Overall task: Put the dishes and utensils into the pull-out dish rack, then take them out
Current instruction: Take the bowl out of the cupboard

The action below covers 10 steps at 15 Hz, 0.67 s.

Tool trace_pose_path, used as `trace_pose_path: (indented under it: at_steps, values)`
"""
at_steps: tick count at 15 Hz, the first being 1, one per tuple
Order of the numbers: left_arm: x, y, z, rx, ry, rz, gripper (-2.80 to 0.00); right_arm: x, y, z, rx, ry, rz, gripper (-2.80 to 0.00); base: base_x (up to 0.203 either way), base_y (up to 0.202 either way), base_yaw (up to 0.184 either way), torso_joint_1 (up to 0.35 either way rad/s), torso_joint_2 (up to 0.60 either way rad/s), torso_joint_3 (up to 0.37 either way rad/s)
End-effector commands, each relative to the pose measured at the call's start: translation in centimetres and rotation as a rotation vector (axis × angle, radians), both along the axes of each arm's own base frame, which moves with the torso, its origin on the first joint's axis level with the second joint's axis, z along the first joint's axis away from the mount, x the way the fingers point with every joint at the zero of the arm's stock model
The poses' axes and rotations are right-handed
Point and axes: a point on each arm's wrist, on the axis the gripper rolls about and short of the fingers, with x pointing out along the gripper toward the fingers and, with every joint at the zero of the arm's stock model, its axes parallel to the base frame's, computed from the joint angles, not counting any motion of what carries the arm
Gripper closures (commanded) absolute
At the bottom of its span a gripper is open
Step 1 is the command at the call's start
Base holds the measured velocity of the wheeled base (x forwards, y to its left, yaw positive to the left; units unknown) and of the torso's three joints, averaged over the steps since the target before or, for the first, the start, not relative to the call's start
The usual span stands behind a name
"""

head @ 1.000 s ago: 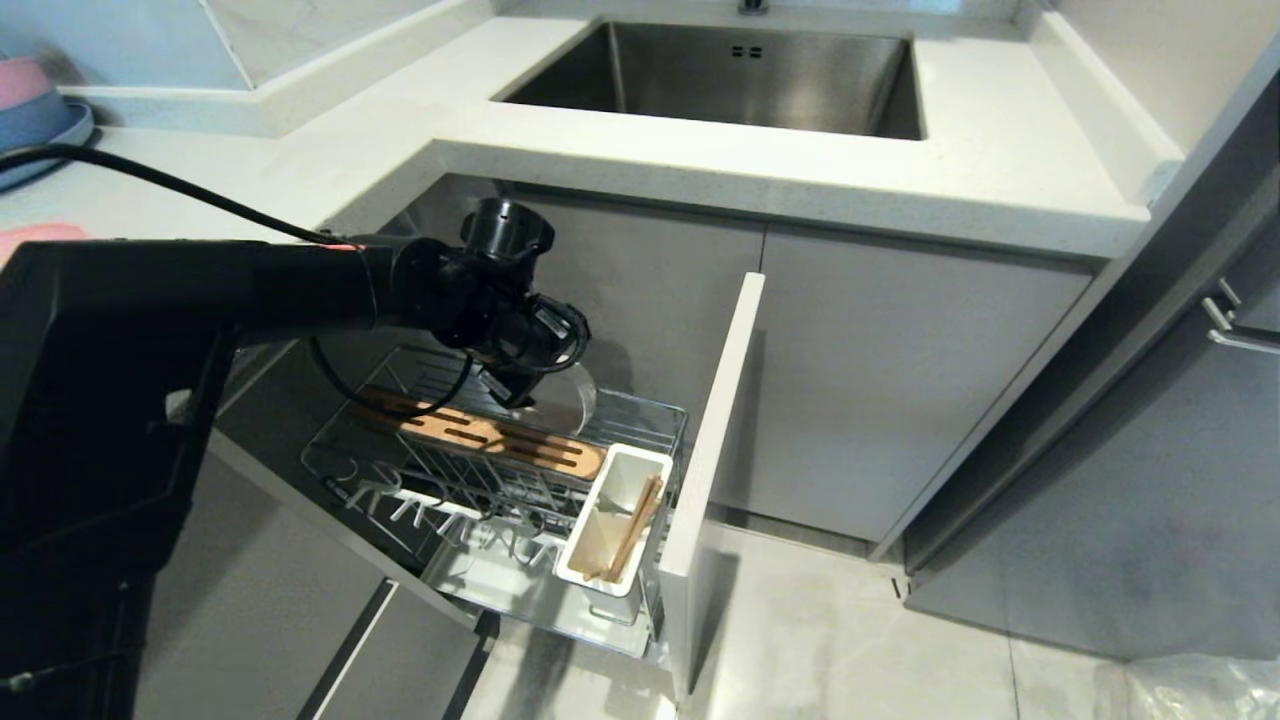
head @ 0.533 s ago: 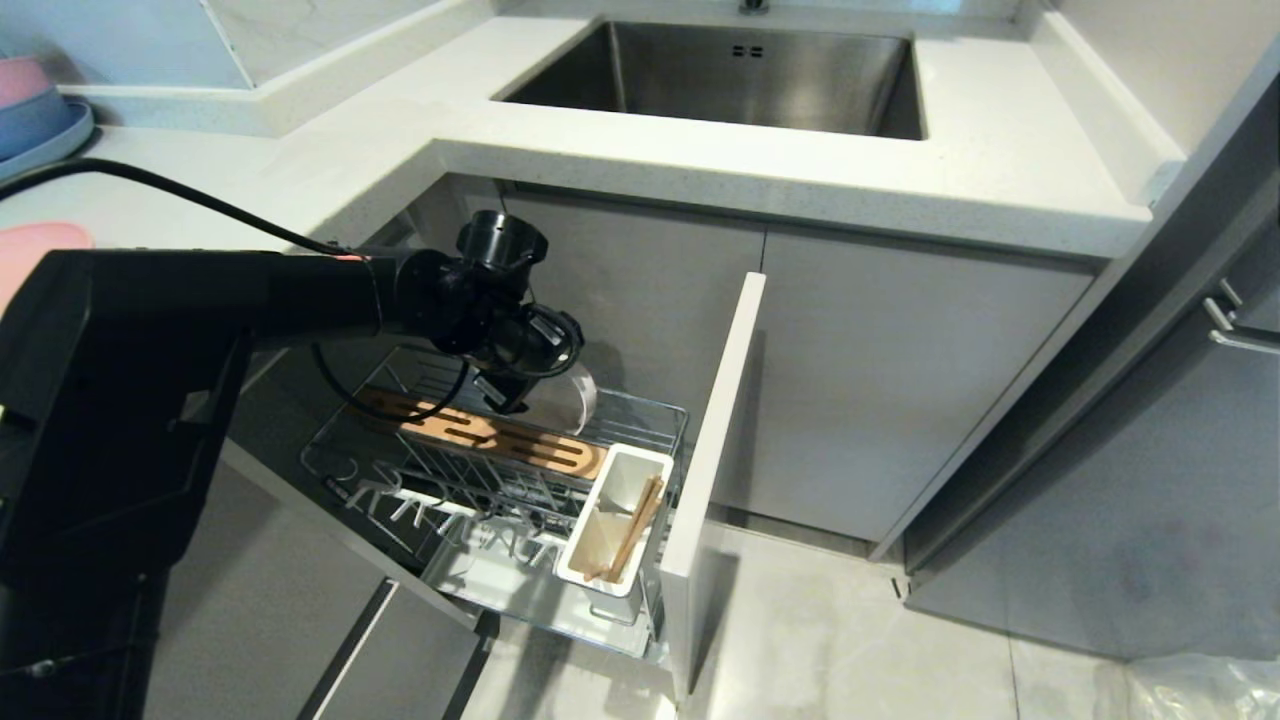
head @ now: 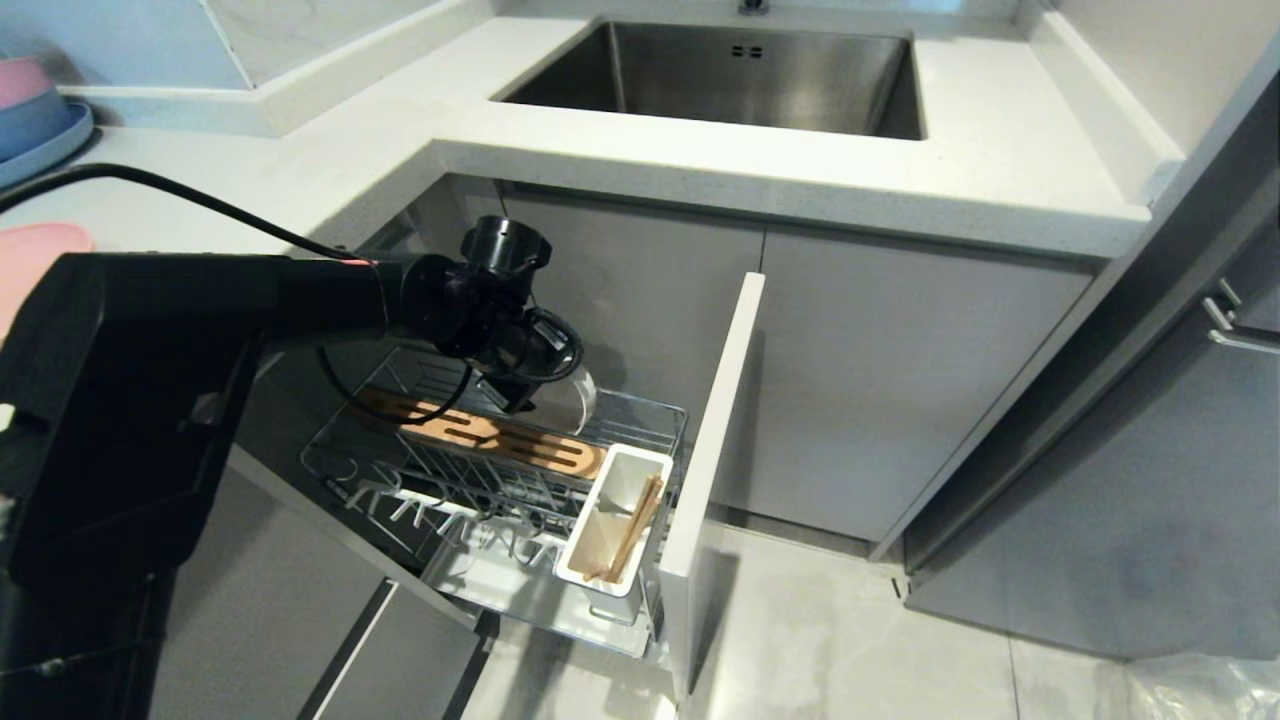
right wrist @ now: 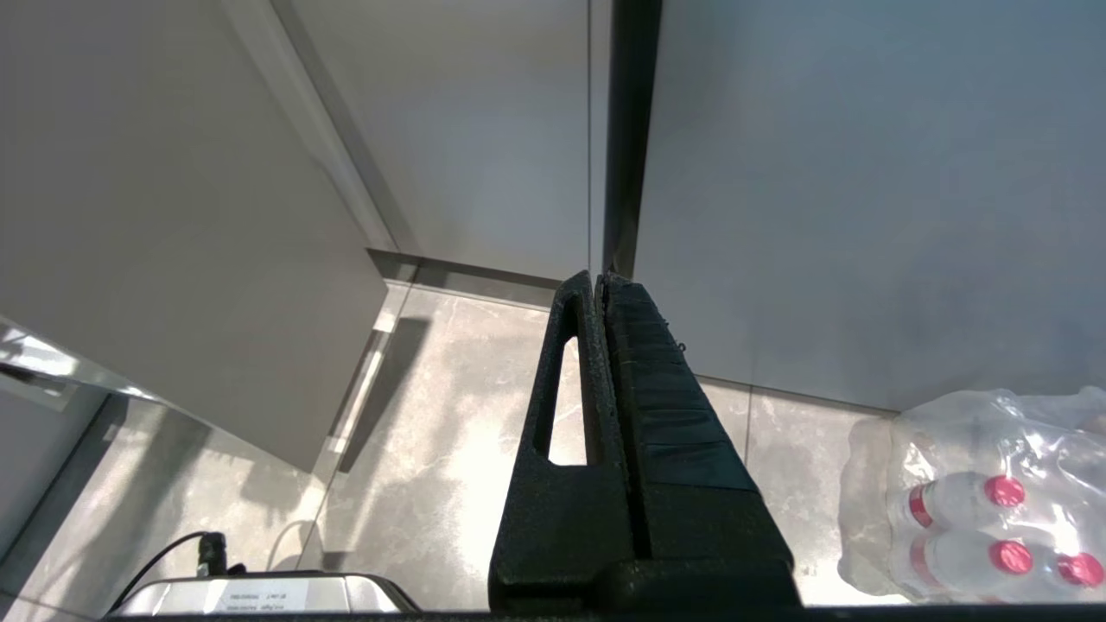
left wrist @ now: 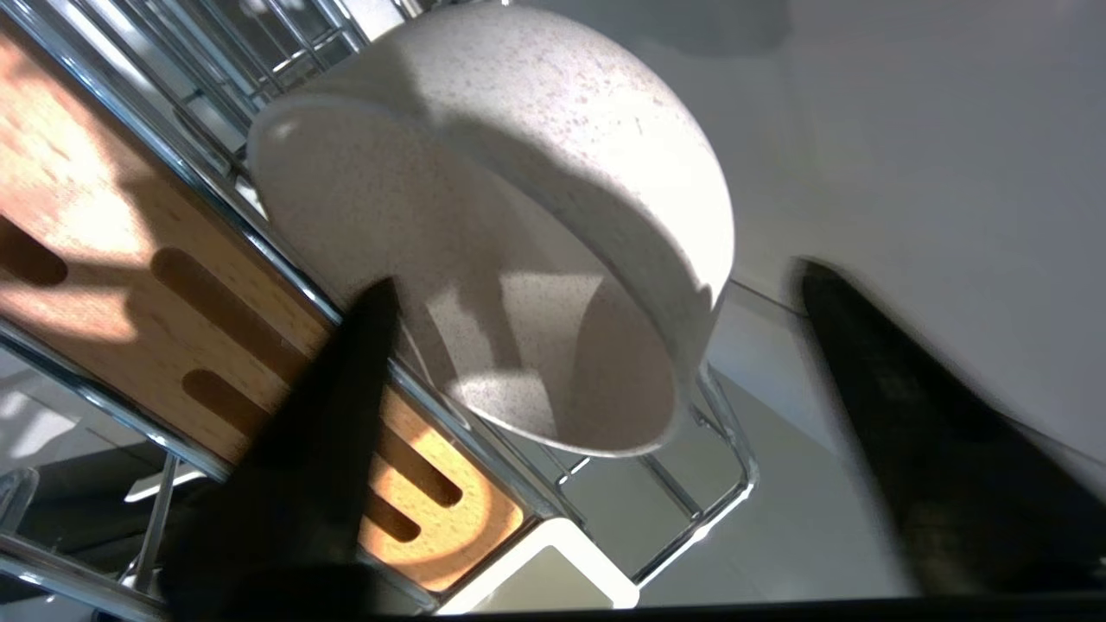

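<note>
Over the pull-out dish rack [head: 520,470] our left hand [left wrist: 596,345] straddles the racked bowl [left wrist: 518,216], fingers spread; chopsticks [head: 630,540] loaded, pink plate [head: 35,250] waits on the desk.

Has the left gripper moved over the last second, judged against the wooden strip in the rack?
Yes. The left gripper has edged slightly toward the wooden strip, around the cream bowl.
</note>
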Motion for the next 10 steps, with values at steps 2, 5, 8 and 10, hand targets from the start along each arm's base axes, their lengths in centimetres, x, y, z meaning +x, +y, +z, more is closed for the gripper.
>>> trace_pose_path:
  at_steps: [2,5,8,10]
  values:
    - [-0.02,0.0,0.01,-0.004,0.002,0.004,0.0,0.02,0.0,-0.04,0.001,0.002,0.0,0.0,0.0,0.0,0.0,0.0,0.0,0.0]
    - [-0.06,-0.01,0.07,-0.012,0.003,-0.005,0.0,0.02,0.0,-0.04,0.001,0.002,0.0,0.0,0.0,0.0,0.0,0.0,0.0,0.0]
    - [-0.15,0.01,0.27,-0.014,-0.001,-0.006,0.0,0.02,0.0,-0.04,0.001,0.002,0.0,0.0,0.0,0.0,0.0,0.0,0.0,0.0]
    - [-0.25,-0.04,0.39,-0.02,0.001,-0.012,0.0,0.02,0.0,-0.04,0.001,0.002,0.0,0.0,0.0,0.0,0.0,0.0,0.0,0.0]
